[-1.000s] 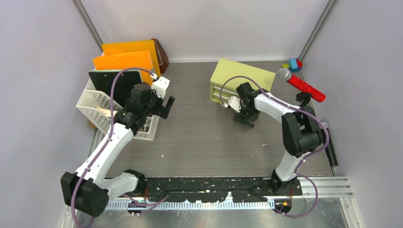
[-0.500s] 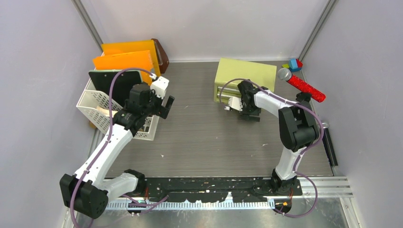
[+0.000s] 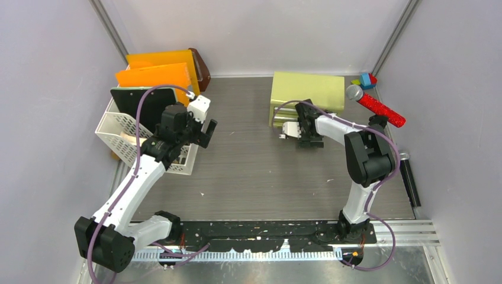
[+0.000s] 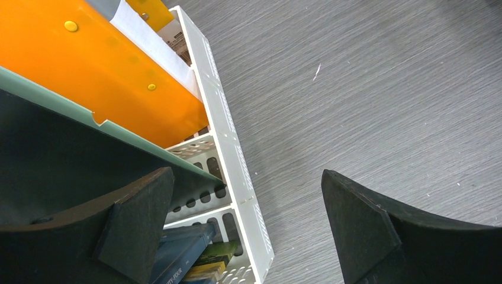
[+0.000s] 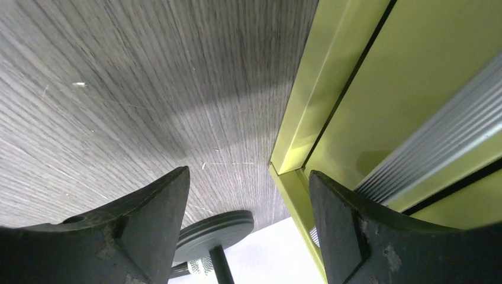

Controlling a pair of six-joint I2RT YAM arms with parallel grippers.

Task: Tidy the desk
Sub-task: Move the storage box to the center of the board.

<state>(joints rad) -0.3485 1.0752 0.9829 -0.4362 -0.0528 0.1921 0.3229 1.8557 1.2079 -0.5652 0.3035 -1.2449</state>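
The table (image 3: 248,171) spreads out beyond the near rail (image 3: 254,228), cabinet (image 3: 308,89) at its back right, white rack (image 3: 112,127) at its left edge, my left hand (image 4: 245,183) wide open above the rack's side, my right hand (image 5: 247,174) open, empty, at the cabinet's front.

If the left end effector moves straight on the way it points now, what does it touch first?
Probably the rim of the white basket, lying between the open fingers of the left end effector; the desk is beside it. Depth is unclear.
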